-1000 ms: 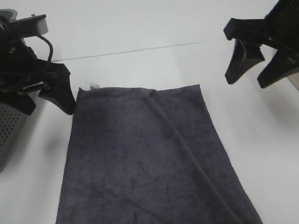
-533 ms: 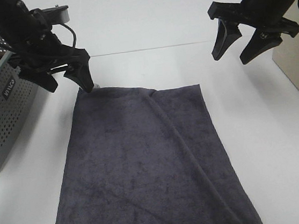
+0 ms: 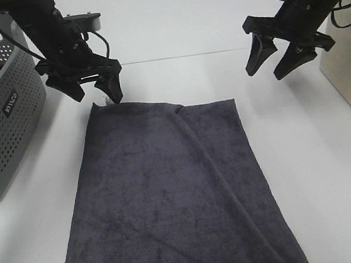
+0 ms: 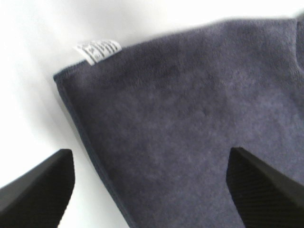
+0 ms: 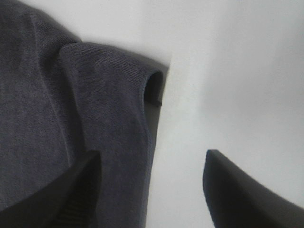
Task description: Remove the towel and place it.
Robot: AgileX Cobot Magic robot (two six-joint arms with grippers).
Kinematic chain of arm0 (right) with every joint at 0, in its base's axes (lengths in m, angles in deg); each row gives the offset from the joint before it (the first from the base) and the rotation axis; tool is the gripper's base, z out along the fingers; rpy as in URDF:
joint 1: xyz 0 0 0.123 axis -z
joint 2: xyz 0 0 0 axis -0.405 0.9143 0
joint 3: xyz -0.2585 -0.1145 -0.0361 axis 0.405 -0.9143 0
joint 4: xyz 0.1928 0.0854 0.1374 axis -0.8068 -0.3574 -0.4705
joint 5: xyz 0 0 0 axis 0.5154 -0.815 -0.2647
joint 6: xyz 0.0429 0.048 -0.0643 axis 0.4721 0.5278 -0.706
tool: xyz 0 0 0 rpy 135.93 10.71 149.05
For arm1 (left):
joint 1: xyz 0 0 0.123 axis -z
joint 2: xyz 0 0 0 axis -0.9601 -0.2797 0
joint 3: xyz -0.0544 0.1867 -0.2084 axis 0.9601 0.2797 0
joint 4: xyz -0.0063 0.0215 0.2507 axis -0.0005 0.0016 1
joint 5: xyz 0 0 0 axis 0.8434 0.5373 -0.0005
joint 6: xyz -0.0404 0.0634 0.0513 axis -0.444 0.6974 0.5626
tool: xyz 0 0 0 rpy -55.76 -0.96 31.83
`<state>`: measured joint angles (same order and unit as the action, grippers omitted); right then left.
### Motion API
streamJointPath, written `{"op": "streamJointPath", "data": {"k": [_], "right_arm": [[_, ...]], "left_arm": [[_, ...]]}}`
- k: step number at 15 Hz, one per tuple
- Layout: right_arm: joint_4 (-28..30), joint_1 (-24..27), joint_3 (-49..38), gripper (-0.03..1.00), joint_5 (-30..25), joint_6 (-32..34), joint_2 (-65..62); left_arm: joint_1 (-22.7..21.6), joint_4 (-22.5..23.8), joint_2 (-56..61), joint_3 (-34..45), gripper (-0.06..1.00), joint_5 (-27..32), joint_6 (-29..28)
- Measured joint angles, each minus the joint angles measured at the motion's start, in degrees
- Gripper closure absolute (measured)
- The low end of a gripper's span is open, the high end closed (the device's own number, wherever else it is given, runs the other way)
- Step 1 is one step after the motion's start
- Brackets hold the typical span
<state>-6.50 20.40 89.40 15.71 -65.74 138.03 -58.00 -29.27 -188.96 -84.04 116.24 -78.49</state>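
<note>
Two grippers hang over the far end of the towel (image 3: pixel 176 195), and both have their fingers spread wide with nothing in them. The towel lies flat on the white table (image 3: pixel 305 155), next to the grey basket (image 3: pixel 0 126). It looks out of the basket already, so the job seems only just begun.

The left gripper (image 3: pixel 94 88) is just above the far left corner, near the little white tag (image 4: pixel 97 51). The right gripper (image 3: pixel 276 56) is up and off to the side of the far right corner, which is a bit curled over (image 5: pixel 107 61).

To start well, I think each gripper should go down to its far corner of the towel and grip it. The long fold down the middle may need smoothing.
</note>
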Motion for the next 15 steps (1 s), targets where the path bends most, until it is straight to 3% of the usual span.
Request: {"op": "streamJointPath", "data": {"k": [3,8,12,15], "right_arm": [[-2.64,0.0,4.47,0.36,-0.86,-2.23,4.98],[-2.92,0.0,8.82,0.36,-1.49,-2.35,11.29],[-2.98,0.0,9.4,0.36,-0.97,-2.41,14.38],[-6.93,0.0,9.4,0.36,-0.8,-4.35,16.27]], "left_arm": [[-2.23,-0.57,-4.35,-5.1,0.13,2.86,-1.66],[-6.65,-3.55,-7.33,-5.84,0.13,2.92,-1.32],[-7.1,-5.39,-9.45,-5.84,0.13,0.92,0.17],[-7.28,-6.99,-10.37,-5.84,0.13,-0.34,0.86]]}}
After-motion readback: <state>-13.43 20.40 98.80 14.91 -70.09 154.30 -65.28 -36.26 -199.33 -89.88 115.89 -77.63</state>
